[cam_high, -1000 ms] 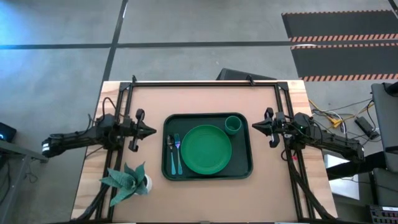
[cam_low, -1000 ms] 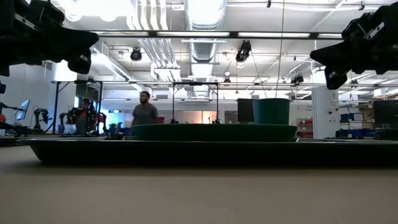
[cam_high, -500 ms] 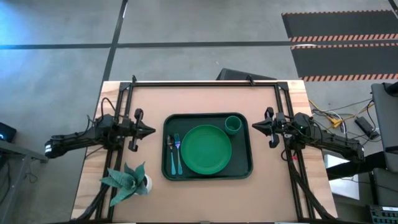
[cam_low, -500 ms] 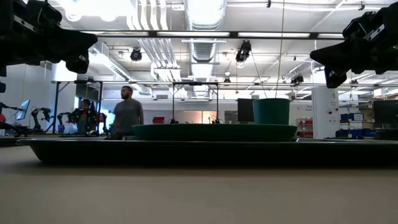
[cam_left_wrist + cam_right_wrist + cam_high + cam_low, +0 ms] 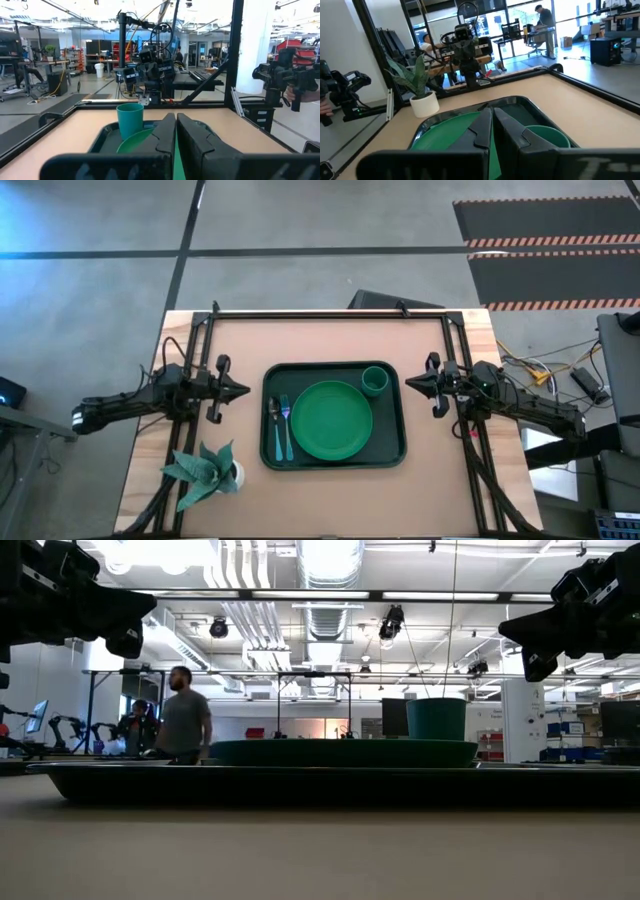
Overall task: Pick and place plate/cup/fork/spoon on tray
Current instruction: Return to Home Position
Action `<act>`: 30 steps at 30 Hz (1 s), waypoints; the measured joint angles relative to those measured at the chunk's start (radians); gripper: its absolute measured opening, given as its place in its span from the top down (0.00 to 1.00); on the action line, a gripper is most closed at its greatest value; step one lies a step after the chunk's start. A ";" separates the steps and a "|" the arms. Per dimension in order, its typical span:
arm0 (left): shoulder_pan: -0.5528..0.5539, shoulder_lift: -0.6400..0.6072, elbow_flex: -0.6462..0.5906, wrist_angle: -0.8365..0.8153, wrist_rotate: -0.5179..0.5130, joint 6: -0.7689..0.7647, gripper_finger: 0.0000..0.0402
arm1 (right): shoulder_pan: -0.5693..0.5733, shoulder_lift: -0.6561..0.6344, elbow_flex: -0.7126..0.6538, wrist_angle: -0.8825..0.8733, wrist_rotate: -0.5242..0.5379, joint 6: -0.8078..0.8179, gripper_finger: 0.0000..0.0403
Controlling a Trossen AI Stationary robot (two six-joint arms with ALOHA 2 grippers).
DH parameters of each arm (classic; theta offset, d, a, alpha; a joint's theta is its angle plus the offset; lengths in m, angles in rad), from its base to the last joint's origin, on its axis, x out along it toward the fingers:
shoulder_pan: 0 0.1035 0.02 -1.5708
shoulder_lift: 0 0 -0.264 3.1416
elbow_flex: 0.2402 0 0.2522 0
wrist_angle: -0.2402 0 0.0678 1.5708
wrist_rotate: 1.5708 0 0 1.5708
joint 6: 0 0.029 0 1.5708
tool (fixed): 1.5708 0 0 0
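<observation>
Lying on the dark green tray (image 5: 391, 438): bright green plate (image 5: 331, 420); cup (image 5: 375, 381).

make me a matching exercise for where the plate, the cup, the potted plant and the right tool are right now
Things:
1 plate
2 cup
3 potted plant
4 right tool

Places:
A off the tray, on the table, at the high view's lower left
B raised, just past the tray's right edge
C middle of the tray
D a tray corner, beside the plate

Pairs: 1-C; 2-D; 3-A; 4-B
</observation>
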 joint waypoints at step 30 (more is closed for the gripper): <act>0.000 0.013 0.000 0.000 0.000 0.000 1.00 | 0.000 0.000 0.000 0.000 0.000 0.000 0.98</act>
